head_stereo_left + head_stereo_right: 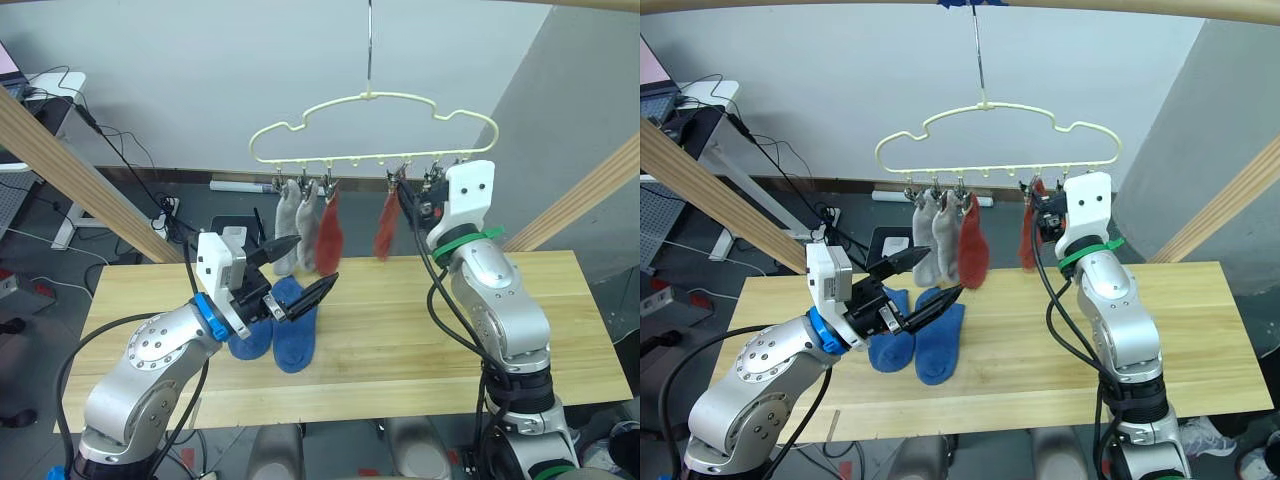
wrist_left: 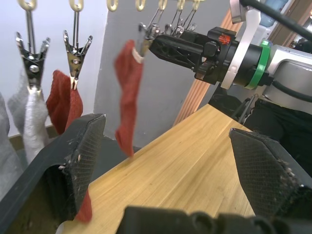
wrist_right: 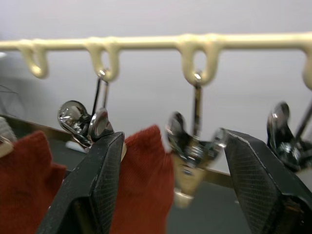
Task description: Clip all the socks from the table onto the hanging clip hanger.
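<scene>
The long wooden surface (image 1: 400,330) carries two blue socks (image 1: 285,325) lying side by side near its left-middle. Above hangs the pale wire clip hanger (image 1: 375,125), with two grey socks (image 1: 298,225) and a rust red sock (image 1: 329,235) clipped at its left, and another rust red sock (image 1: 386,226) right of centre. The left hand (image 1: 300,270) hovers released over the blue socks. The right hand (image 3: 170,161) is partly open at the clips beside that red sock.

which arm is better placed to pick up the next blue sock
Left. The left gripper hangs open well above the blue socks on the table; the right gripper is open up at the clip hanger.
</scene>
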Motion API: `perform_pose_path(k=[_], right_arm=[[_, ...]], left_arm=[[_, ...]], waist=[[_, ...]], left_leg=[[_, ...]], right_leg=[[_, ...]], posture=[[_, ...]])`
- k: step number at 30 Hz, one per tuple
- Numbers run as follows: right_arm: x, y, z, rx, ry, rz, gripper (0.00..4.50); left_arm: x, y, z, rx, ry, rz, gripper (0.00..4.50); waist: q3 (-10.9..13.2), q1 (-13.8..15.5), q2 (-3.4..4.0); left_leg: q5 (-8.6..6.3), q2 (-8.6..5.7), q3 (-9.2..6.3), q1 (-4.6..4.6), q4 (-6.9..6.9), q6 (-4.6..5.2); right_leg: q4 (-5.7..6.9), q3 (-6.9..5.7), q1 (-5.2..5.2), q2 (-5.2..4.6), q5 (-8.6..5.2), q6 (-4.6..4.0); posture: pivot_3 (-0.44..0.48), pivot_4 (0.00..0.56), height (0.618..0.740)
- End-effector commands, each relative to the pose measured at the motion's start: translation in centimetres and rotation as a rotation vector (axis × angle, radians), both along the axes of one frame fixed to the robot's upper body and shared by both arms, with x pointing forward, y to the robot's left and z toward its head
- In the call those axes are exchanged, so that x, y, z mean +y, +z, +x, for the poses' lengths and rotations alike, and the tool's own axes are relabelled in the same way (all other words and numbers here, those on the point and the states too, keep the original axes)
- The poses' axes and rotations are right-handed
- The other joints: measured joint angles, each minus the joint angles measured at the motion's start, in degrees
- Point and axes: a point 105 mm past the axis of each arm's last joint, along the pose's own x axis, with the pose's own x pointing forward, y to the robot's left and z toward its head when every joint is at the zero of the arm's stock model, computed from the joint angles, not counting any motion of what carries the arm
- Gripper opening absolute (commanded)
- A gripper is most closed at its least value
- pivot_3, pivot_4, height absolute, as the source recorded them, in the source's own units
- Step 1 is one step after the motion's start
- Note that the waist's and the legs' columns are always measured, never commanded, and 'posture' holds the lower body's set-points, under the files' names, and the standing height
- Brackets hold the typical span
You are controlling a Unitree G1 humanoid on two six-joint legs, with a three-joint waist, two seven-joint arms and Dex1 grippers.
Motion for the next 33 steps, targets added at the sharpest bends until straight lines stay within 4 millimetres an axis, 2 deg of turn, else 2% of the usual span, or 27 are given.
perform_pose_path(k=[1,6,13,19,20,22,26,33], right_arm=[[0.3,1.8,-0.7,-0.050,0.042,0.087,3.30],[0.6,1.9,-1.2,-0.040,0.058,0.124,3.30],[-0.5,1.9,-2.0,-0.050,-0.010,0.102,3.30],[0.3,2.0,-2.4,-0.044,0.010,0.136,3.30],[0.4,2.0,-2.4,-0.043,0.013,0.140,3.00],[0.5,2.0,-2.4,-0.041,0.015,0.143,2.67],[0.5,1.9,-2.3,-0.037,0.009,0.144,1.25],[0.6,1.8,-2.3,-0.033,0.014,0.144,1.25]], left_arm=[[-0.6,0.6,-0.7,-0.035,-0.017,-0.001,4.50],[-0.6,0.5,-0.8,-0.036,-0.014,0.001,4.50],[-0.6,0.3,-0.7,-0.034,-0.008,0.003,4.50],[-0.7,0.3,-0.7,-0.036,-0.010,0.006,4.50],[-0.7,0.3,-0.7,-0.037,-0.010,0.007,4.50],[-0.7,0.2,-0.6,-0.038,-0.009,0.010,4.50],[-0.8,0.2,-0.7,-0.038,-0.011,0.012,4.50],[-0.9,0.1,-0.7,-0.038,-0.014,0.015,4.50]], waist=[[0.0,0.0,0.00],[0.0,0.0,0.01],[0.0,0.0,0.02],[0.0,0.0,0.02],[0.0,0.0,0.02],[0.0,0.0,0.03],[0.0,0.0,0.03],[0.0,0.0,0.03]], left_leg=[[0.00,0.00,0.00,0.00,0.00,0.00],[0.00,0.00,0.00,0.01,0.00,0.00],[0.00,0.00,0.00,0.00,-0.01,0.00],[0.00,0.00,0.01,0.00,-0.01,0.00],[0.00,0.00,0.01,0.00,-0.01,0.00],[0.00,0.00,0.00,-0.01,-0.02,0.00],[0.00,0.00,0.01,-0.02,-0.02,0.00],[0.00,0.00,0.01,-0.02,-0.02,0.00]], right_leg=[[0.00,0.00,0.00,0.00,0.00,0.00],[0.01,0.00,-0.01,0.00,0.00,0.00],[0.02,0.00,-0.04,0.00,0.00,0.00],[0.04,0.00,-0.06,0.00,0.00,0.00],[0.04,0.00,-0.06,0.00,0.00,0.00],[0.04,0.00,-0.07,0.00,0.00,0.00],[0.04,0.00,-0.07,0.00,0.00,0.00],[0.04,0.01,-0.09,0.00,0.00,0.00]], posture=[[-0.097,0.314,0.740],[-0.097,0.315,0.740],[-0.104,0.321,0.740],[-0.106,0.321,0.740],[-0.106,0.321,0.740],[-0.105,0.321,0.740],[-0.106,0.321,0.740],[-0.106,0.320,0.740]])
